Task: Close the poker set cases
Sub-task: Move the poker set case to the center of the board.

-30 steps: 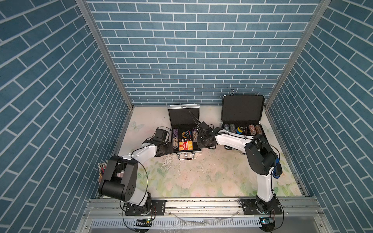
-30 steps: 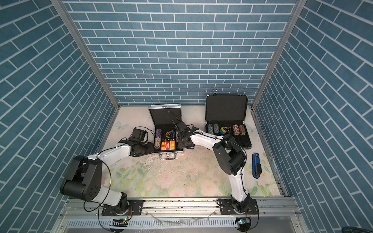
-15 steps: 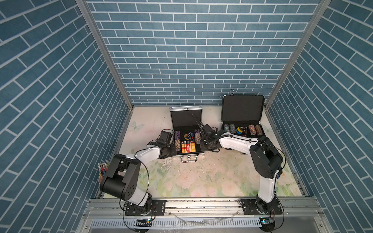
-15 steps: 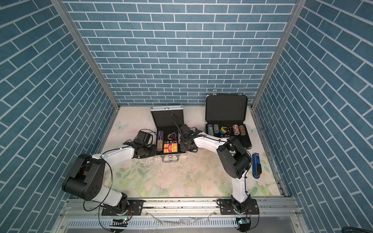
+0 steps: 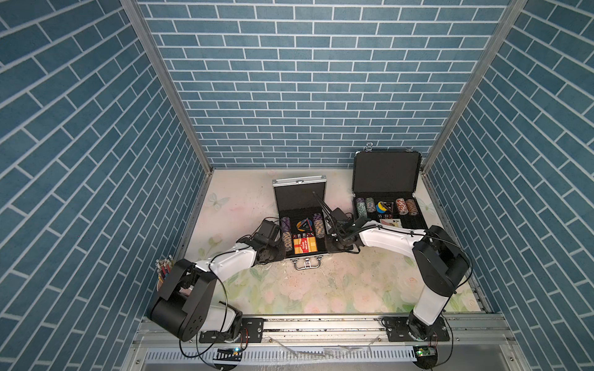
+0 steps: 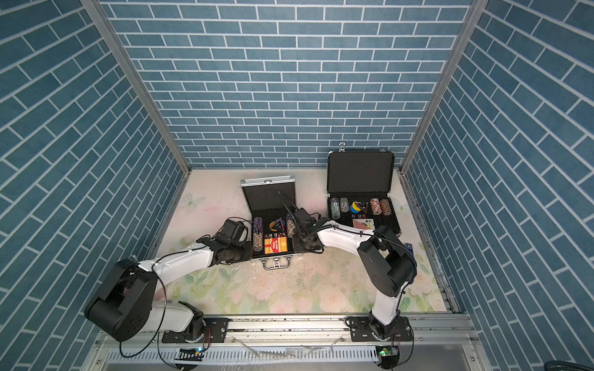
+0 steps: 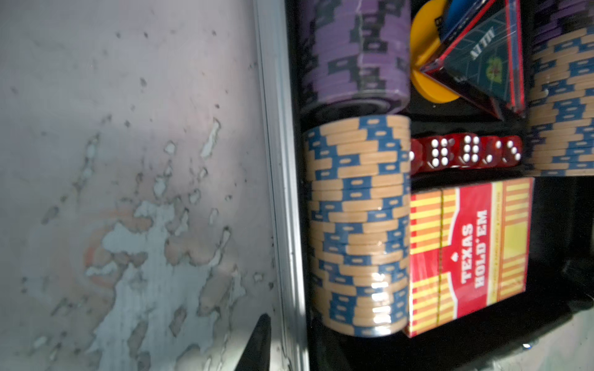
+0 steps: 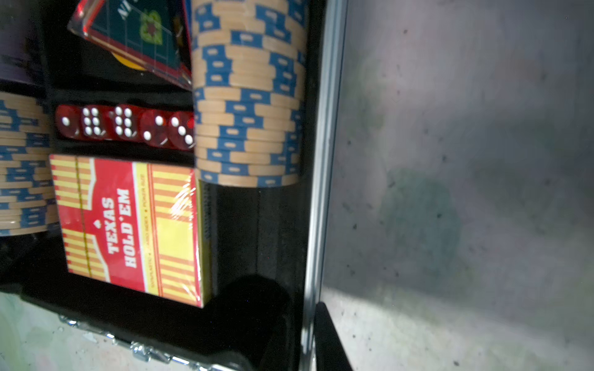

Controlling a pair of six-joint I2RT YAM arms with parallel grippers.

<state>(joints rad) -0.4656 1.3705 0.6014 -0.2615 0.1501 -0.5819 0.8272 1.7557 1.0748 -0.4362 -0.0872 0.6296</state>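
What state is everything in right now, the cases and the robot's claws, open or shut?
silver poker case: open, lid upright.
black poker case: open, lid upright.
left claw: shut on the silver poker case's side wall.
right claw: astride that case's opposite side wall; grip unclear.

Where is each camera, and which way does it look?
Both top views: high at the front, looking down on the silver case and black case; left arm, right arm show.
Left wrist: over the silver case's side wall, looking down inside; one of its fingers shows.
Right wrist: over the opposite wall, looking down; fingers show.
Shared: both wrist views see card box and dice.
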